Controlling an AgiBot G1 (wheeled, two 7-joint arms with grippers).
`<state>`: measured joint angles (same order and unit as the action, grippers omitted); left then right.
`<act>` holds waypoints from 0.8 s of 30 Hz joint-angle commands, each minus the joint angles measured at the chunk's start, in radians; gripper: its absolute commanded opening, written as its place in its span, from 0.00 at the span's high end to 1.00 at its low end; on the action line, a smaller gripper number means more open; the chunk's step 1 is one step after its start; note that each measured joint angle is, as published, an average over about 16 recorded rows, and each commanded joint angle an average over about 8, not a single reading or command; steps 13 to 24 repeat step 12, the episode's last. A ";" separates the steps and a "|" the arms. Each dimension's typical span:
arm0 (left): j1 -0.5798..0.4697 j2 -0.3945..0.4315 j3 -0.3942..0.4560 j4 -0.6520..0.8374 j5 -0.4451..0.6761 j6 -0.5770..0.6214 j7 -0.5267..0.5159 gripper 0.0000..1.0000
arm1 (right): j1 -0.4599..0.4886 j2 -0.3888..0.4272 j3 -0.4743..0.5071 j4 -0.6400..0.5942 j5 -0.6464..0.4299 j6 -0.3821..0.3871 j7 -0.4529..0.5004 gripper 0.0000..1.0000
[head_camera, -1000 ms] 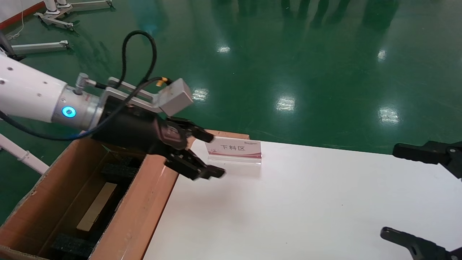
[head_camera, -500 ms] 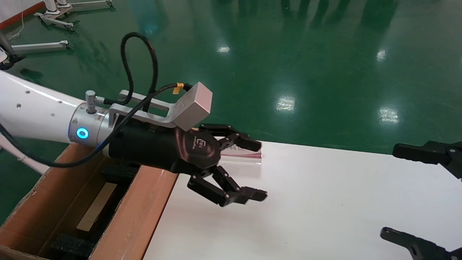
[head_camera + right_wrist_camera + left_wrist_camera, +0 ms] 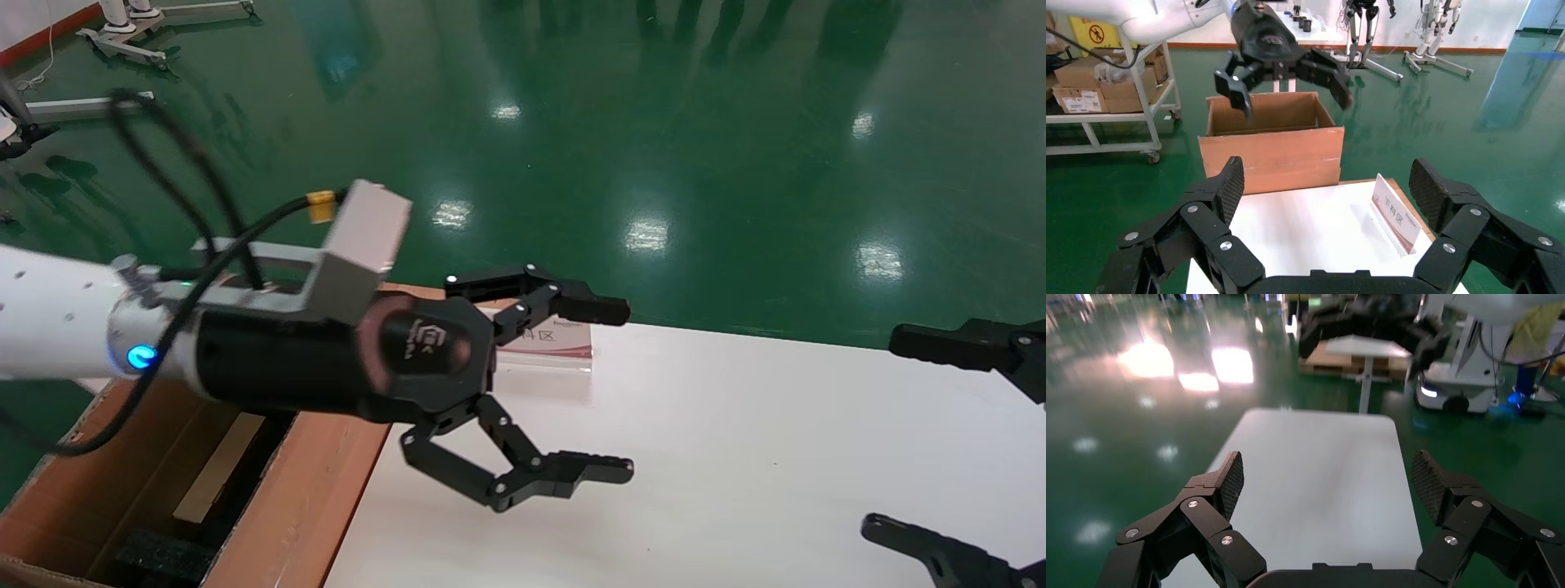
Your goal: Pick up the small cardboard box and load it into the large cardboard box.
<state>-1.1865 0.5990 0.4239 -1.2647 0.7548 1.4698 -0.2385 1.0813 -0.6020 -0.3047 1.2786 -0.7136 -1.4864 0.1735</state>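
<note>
Left tool: extended over the white desk just beyond the carton's inner wall; fingers spread wide apart, nothing between them. One fingertip stands before the sign, the other lies nearer the robot, above bare desk. The left wrist view shows the same tool with both ribbed pads clear and only desk surface between them.

Left arm: white forearm with a lit blue ring and a grey camera block crosses above the carton's far corner.

Right tool: at the right edge of the desk, fingers wide apart, holding nothing. In its own wrist view both pads are bare, facing the carton across the desk.

Large cardboard box: stands at the left end of the desk, touching its edge, flaps upright; black foam and a pale strip show inside. From the right wrist view it appears as a brown carton beyond the desk's end.

Small cardboard box: cannot be made out in any view; whether the pale strip in the carton belongs to it cannot be told.

Sign: small placard with a red band, standing on the desk near its far edge, partly hidden by the left tool; also seen in the right wrist view.

Floor: glossy green, surrounding the desk.
</note>
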 commanded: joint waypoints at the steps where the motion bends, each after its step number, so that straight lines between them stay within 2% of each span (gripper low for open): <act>1: 0.051 0.006 -0.065 -0.009 -0.011 0.012 0.023 0.00 | 0.000 0.000 0.000 0.000 0.000 0.000 0.000 0.00; 5: 0.127 0.013 -0.164 -0.021 -0.026 0.028 0.053 0.00 | 0.000 0.000 0.000 0.000 0.000 0.000 0.000 0.00; 9: 0.159 0.017 -0.206 -0.026 -0.034 0.036 0.062 0.00 | 0.000 0.000 0.000 0.000 0.000 0.000 0.000 0.00; 24: 0.159 0.017 -0.205 -0.027 -0.034 0.036 0.061 0.00 | 0.000 0.000 0.000 0.000 0.000 0.000 0.000 0.00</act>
